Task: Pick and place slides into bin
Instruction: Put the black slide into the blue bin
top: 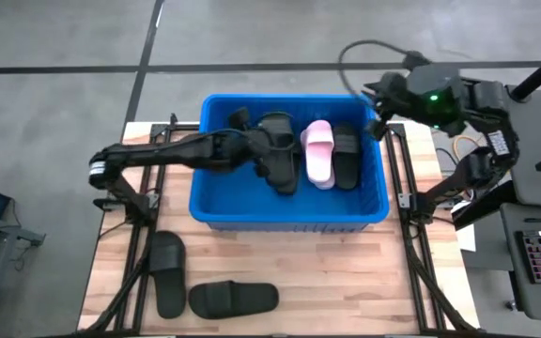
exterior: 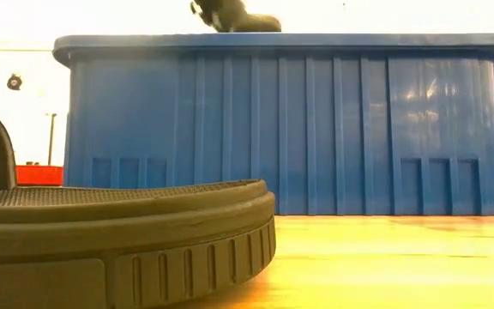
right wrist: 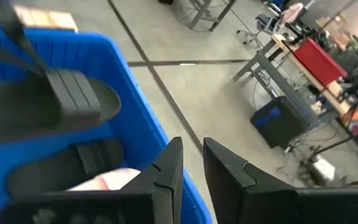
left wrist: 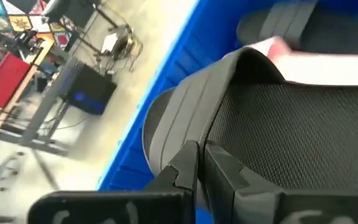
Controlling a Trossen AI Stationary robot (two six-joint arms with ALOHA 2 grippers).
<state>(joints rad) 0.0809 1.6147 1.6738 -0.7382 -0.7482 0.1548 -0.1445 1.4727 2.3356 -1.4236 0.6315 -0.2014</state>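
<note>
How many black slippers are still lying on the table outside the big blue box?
2. One black rubber slide lies on the wooden table near its front left corner, and another black slide lies just right of it. No more can be seen behind the blue plastic bin.

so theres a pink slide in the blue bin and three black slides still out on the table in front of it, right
Not quite: only two black slides lie on the table in front of the blue bin, as the high view shows. The pink slide is indeed in the bin.
</note>
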